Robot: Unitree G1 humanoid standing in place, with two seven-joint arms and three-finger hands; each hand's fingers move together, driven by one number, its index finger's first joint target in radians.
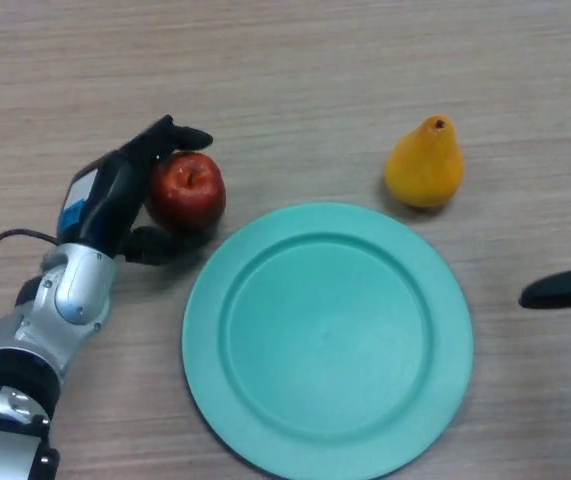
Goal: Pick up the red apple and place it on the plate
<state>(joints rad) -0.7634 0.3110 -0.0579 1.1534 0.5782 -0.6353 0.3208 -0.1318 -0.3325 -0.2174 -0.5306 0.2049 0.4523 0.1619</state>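
A red apple (pixel 187 190) sits on the wooden table just left of the teal plate (pixel 265 400). My left hand (pixel 115 195) is against the apple's left side, its fingers curled over the top and its thumb under the near side, but it is not shut on the apple. The apple looks to be resting on the table. Only a fingertip of my right hand (pixel 563 288) shows at the right edge, right of the plate.
A yellow pear (pixel 425 165) stands beyond the plate's far right rim.
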